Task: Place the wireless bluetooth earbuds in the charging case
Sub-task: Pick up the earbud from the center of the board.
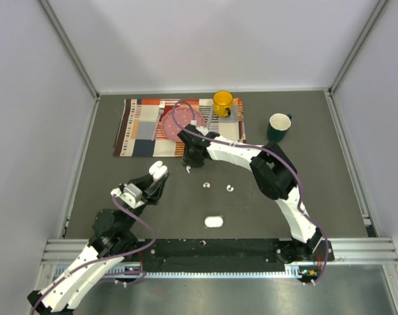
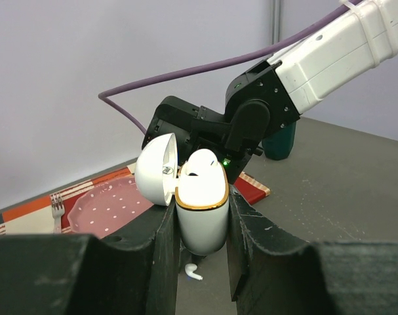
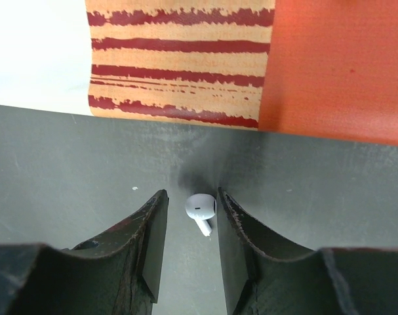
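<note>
Right wrist, 1 tiny white earbud (image 3: 200,208), rounded head, short stem

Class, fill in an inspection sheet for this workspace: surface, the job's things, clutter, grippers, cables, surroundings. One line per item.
surface: dark grey table.
job's things: charging case, lid open, held in the left grip; earbud on the table between the right fingers; second earbud and third earbud loose mid-table; closed second case near the bases.
clutter: striped placemat, pink plate on it, yellow mug, green mug.
grippers: left gripper shut on the charging case; right gripper open, straddling the earbud.
cables: purple cable along each arm.
surroundings: plain white walls; metal frame rails along the edges and corners.
</note>
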Tool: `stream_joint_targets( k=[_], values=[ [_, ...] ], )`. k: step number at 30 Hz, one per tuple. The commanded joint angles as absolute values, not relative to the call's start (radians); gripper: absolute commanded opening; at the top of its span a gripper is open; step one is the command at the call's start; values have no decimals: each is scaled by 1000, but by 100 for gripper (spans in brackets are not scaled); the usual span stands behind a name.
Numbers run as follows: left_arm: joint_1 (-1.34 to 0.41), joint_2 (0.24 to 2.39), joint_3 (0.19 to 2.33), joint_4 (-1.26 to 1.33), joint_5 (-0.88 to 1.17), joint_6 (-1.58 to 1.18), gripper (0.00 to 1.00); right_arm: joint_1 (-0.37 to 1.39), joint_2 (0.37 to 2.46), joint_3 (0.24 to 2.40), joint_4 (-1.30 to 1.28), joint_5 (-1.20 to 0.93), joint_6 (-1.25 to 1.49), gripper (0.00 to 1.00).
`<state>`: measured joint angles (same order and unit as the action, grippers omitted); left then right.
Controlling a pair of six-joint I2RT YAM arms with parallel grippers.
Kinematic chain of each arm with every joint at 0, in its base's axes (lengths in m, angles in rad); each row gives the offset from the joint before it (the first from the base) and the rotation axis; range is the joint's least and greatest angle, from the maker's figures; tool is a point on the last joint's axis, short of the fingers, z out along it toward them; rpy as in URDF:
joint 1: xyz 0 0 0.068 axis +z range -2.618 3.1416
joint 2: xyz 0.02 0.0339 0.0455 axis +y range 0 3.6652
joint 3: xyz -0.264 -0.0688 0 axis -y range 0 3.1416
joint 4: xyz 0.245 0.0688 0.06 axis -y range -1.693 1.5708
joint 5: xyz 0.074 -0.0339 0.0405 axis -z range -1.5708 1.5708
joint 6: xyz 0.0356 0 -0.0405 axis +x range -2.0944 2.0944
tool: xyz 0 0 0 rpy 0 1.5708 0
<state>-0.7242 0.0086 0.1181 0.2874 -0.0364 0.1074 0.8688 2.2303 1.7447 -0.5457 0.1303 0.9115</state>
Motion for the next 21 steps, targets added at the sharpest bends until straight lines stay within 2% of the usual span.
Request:
stream_joint_targets(
  k=[1, 21],
  values=[
    [-726, -132, 161, 321, -57, 117, 0, 887, 2252, 1792, -549, 149, 907, 35],
    [-726, -133, 161, 318, -61, 115, 0, 890, 2264, 1792, -555, 152, 890, 30]
  ],
)
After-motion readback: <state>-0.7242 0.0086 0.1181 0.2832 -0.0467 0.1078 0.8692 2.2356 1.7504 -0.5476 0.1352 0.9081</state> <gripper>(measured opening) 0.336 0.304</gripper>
